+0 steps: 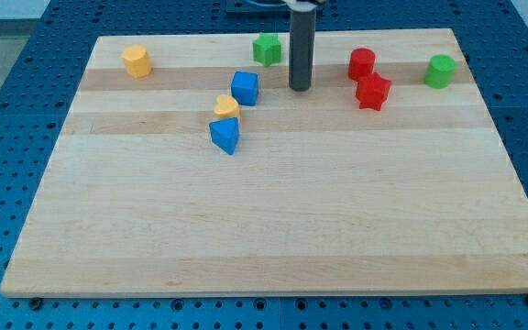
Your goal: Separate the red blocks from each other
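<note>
If my tip point(300, 88), bare rod pinching nothing, near desk's top edge, hits red cylinder point(361, 63) and red star block point(372, 93) together, both slide, stay stuck.

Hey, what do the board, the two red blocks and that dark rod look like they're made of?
Board: pale wood, matte, with visible grain and glued strips. Red cylinder and red star-shaped block, touching: probably plastic or painted wood, with even colour and a soft sheen. Rod: likely dark metal or plastic, smooth; my tip sits to the view's left of both reds.
</note>
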Robot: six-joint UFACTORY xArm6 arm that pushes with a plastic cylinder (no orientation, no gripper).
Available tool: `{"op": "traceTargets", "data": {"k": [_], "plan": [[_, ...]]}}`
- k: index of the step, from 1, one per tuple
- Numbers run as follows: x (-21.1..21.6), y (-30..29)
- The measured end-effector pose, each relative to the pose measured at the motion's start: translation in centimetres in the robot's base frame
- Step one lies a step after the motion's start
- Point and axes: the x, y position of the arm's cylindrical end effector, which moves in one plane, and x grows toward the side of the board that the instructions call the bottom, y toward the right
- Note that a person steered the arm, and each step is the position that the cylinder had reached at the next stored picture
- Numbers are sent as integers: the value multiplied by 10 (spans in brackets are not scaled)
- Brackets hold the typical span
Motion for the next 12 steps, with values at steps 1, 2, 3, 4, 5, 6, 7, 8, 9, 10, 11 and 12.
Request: {"op": "traceTargets", "data": {"k": [1, 2, 3, 4, 5, 6, 7, 8, 9, 10, 11, 12], "plan": [[-61, 29], [-115, 61], [-128, 78], [-127, 93], [-124, 105], [-124, 105], [-101, 102], [46, 100], [122, 99], [122, 99], [102, 99], [29, 94]]}}
